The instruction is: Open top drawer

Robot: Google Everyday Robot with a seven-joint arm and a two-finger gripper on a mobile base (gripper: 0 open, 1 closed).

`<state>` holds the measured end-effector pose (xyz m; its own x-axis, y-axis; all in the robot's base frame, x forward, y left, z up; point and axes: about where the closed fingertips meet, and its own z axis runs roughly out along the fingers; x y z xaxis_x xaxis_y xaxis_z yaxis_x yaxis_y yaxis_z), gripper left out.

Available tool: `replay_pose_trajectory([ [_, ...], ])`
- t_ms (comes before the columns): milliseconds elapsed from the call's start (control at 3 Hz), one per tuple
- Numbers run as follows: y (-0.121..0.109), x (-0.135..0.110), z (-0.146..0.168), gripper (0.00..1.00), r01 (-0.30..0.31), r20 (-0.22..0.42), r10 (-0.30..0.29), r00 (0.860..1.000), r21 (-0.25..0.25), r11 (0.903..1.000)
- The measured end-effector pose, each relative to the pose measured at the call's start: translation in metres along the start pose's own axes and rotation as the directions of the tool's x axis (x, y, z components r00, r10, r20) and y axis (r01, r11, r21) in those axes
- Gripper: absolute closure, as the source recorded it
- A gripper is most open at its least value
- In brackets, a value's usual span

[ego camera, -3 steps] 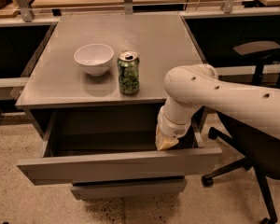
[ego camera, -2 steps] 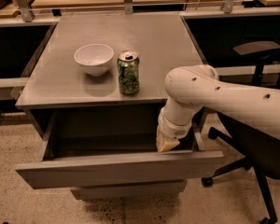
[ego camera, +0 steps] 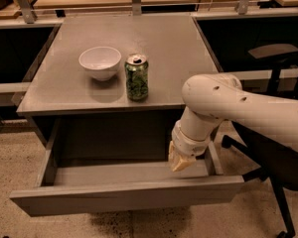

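One drawer stands wide open: the top drawer (ego camera: 124,197), flat grey front just ahead of and below my pincer (ego camera: 179,161), shallow grey tray showing. My pincer hangs inside the tray near its right side, tip pointing down; wide or narrow, I cannot tell. Above and left of it, on the table (ego camera: 174,43), a green can (ego camera: 137,78), label unreadable, with a white bowl (ego camera: 100,62) beside it. An office chair (ego camera: 275,51) stands to the right.

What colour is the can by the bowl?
The can is green, silver on top; camera view. The gripper sits inside the open top drawer.
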<state>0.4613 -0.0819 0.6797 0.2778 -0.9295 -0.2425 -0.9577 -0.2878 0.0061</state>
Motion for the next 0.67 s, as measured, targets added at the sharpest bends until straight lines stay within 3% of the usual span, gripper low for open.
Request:
replay_pose_trajectory([
  [333,0.036,-0.01,-0.009,1.0,0.047,0.036,-0.046,0.998,-0.051,0.9976],
  [667,0.053,-0.015,-0.014,1.0,0.073,0.055,-0.069,0.996,-0.079,0.9942],
])
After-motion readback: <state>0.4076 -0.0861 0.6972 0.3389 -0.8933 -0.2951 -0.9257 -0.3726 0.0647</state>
